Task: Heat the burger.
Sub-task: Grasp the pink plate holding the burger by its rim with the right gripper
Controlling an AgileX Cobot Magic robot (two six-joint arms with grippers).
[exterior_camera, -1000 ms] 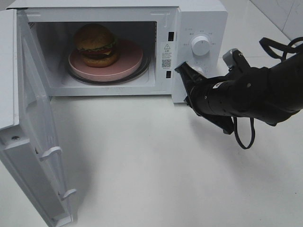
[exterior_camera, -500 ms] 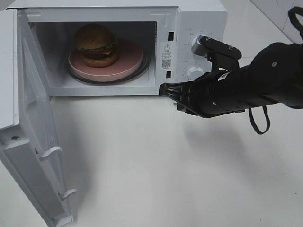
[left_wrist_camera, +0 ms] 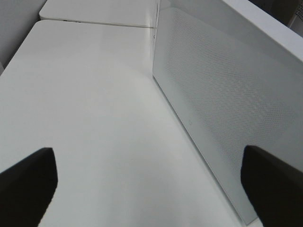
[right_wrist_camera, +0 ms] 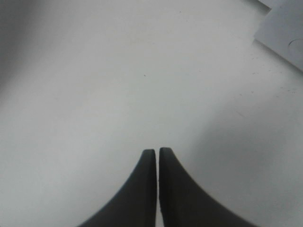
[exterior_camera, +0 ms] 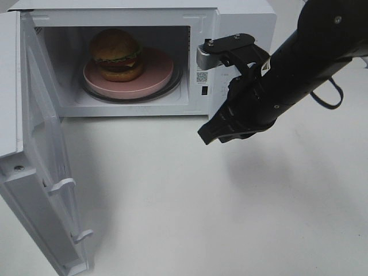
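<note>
The burger point(exterior_camera: 115, 50), golden bun with lettuce and dark filling, sits on a pink dish point(exterior_camera: 156, 78) inside the open white microwave point(exterior_camera: 241, 23). My right gripper point(exterior_camera: 207, 137) hangs over the table just in front of the microwave's lower right corner, pointing down and left. In the right wrist view the right gripper point(right_wrist_camera: 157, 153) is shut, with nothing between its fingers and white table beneath. My left gripper point(left_wrist_camera: 150, 187) stands wide open and empty beside the perforated outer face of the door point(left_wrist_camera: 222, 94). It is out of the exterior view.
The microwave door point(exterior_camera: 40, 172) is swung fully open at the left and reaches the table's near edge. My right arm covers the control panel and its knobs. White tabletop point(exterior_camera: 172, 201) lies in front of the microwave. A corner of the microwave point(right_wrist_camera: 284, 28) shows in the right wrist view.
My right arm has left the knob panel, swung left and risen, and its shut gripper now points down at the table. The burger and door have not moved.
</note>
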